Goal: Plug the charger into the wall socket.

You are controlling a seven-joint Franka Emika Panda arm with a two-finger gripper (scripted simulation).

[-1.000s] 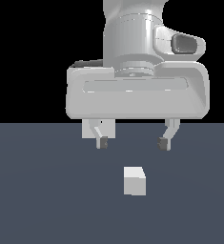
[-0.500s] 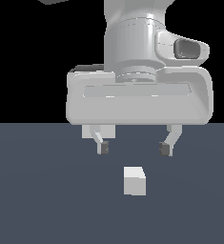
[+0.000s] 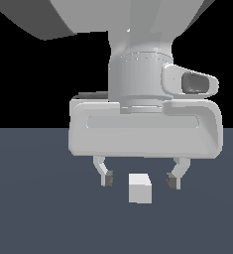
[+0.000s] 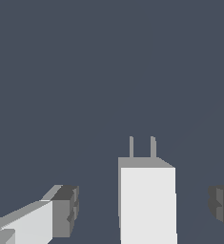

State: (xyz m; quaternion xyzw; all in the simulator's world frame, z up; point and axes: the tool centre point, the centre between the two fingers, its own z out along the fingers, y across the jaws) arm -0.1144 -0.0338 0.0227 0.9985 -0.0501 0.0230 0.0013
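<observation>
**Claw spread wide above the charger**

My claw [image 3: 140,179] hangs low in the middle of the exterior view, its two fingers held well apart and clamped on nothing. One dark-padded fingertip [image 3: 107,178] sits toward the exterior view's left, the other toward its right, and my broad pale hand body fills the centre of that frame above them.

The charger [image 3: 140,188] is a small light block resting on the dark blue-grey floor [image 3: 33,208], in the lower middle of the exterior view. It shows in the gap between my fingertips, touching neither, though its lower edge reaches further down the picture than they do. How high I hang over it I cannot tell from this angle.

In the wrist view the charger [image 4: 147,202] stands as a tall pale block in the lower middle-right of the frame, running off the bottom edge. Two thin grey prongs [image 4: 142,147] rise side by side from its far end. One finger [image 4: 65,210] comes in at the lower left corner, and the dark pad of the other peeks in at the lower right edge, each with bare floor [image 4: 85,71] between it and the block.

The wall socket does not show in either view.
</observation>
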